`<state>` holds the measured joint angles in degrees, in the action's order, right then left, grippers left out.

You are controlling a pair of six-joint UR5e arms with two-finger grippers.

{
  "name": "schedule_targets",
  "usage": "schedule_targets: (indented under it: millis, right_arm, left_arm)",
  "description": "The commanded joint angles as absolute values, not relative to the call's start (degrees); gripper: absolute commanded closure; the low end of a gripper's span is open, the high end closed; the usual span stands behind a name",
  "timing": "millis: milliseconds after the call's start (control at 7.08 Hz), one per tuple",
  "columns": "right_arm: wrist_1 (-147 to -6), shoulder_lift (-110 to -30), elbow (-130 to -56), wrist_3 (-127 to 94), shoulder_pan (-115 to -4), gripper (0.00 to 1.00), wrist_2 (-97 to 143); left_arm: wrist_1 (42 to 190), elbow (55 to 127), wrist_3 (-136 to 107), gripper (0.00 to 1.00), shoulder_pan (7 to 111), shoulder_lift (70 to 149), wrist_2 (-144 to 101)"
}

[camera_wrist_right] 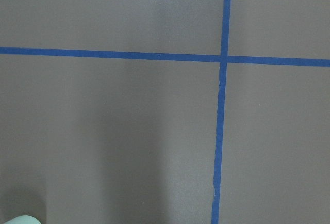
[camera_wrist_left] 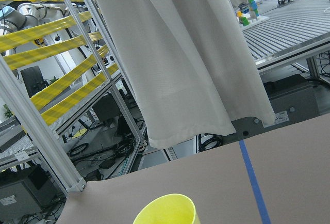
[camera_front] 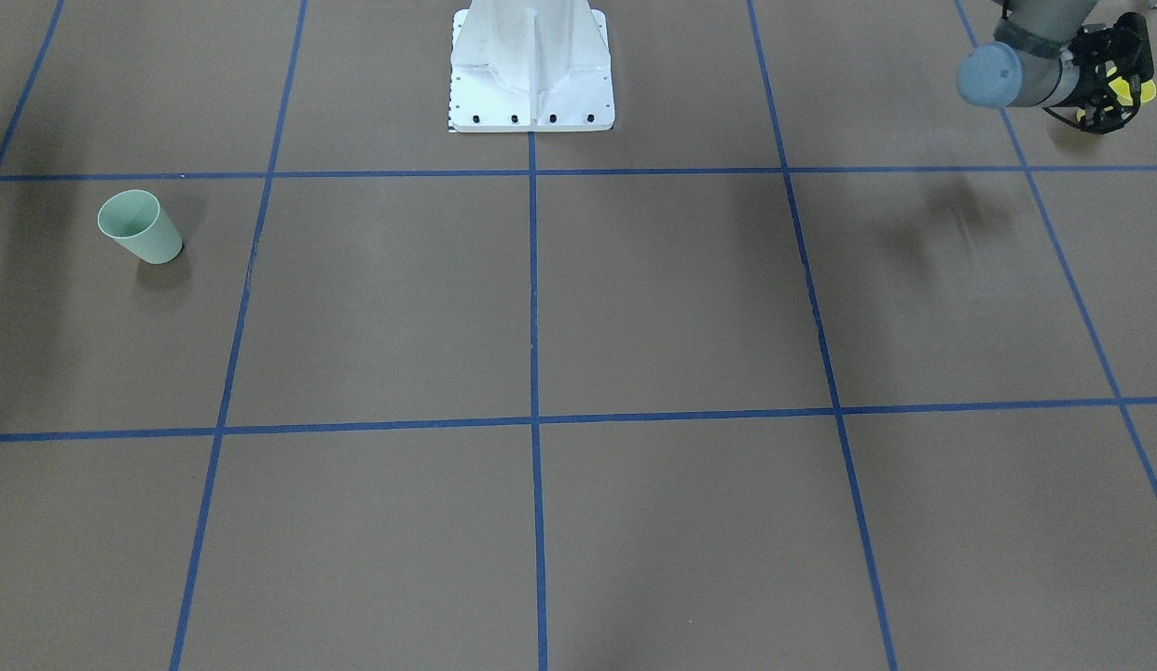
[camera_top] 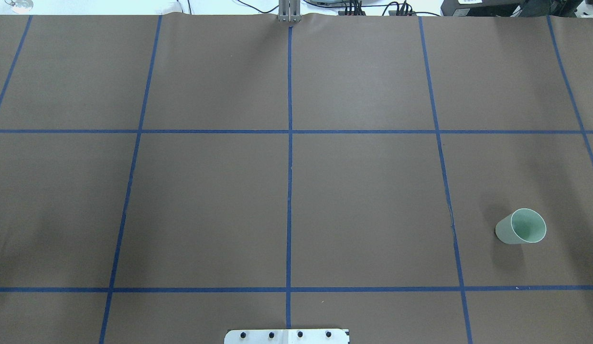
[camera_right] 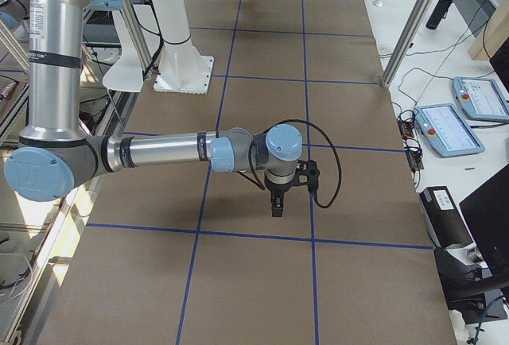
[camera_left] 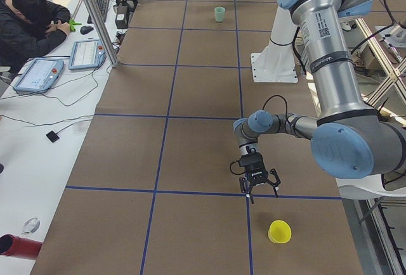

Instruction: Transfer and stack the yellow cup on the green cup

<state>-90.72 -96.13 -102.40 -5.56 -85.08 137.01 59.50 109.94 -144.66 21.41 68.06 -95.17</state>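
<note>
Because the yellow cup (camera_left: 280, 231) stands upright, axis vertical, near the left end of the table (camera_left: 190, 110), just beside the left gripper (camera_left: 260, 191) and lower, the left arm is nearer. Its fingers are spread wide, empty. The right gripper (camera_right: 276, 206) hangs mid-table; its fingers are open. The green cup (camera_front: 140, 226) stands upright, well apart.
</note>
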Motion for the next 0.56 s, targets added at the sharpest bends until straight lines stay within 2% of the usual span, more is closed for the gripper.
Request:
schedule_targets:
  millis: [0,424]
  right_arm:
    - [-90.27,-96.07,-101.43,-5.54,-85.08,0.00,137.11]
    - [-90.26,-95.98,-101.16,-5.62,-85.08,0.00,137.11]
  left_arm:
    - [59.50,104.07,-151.67,0.00,16.98,72.60,-99.21]
    - [60.47,98.81,-154.95,0.00,16.08,72.51,-100.37]
